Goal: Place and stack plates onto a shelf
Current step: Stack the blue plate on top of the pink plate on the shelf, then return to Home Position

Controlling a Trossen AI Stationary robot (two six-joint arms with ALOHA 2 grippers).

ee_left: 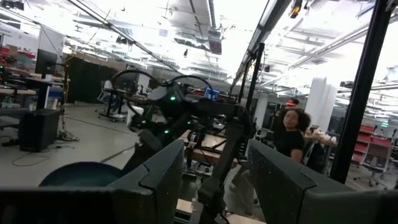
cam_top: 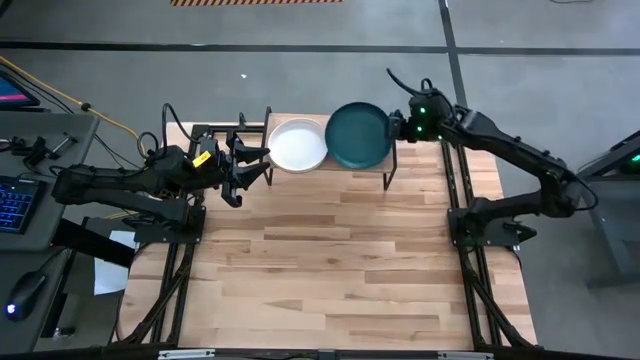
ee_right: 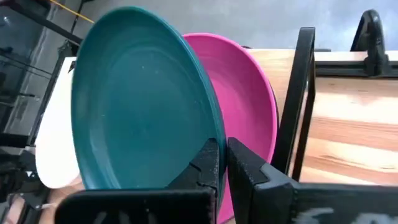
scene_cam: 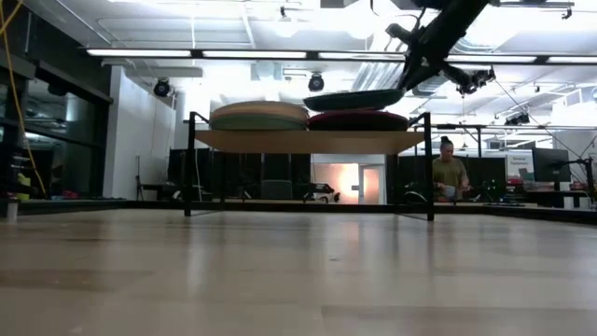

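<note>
The shelf stands at the table's far edge, also in the low view. A white plate tops a stack on the shelf's left half. A magenta plate tops the right half. My right gripper is shut on the dark teal plate, which sits just over the magenta one. My left gripper is open and empty by the shelf's left end. The rest of the plates are hidden or too small to tell. My right gripper pinches the dark teal plate's rim between its two fingers, at the edge toward the table's right. The fingers slope down from the right. The plate is slightly tilted just above the magenta plate; whether they touch I cannot tell.
The shelf's black legs and end frame stand close to my right gripper. The wooden tabletop stretches toward the near edge. A person is in the room behind, and another person shows in the left wrist view.
</note>
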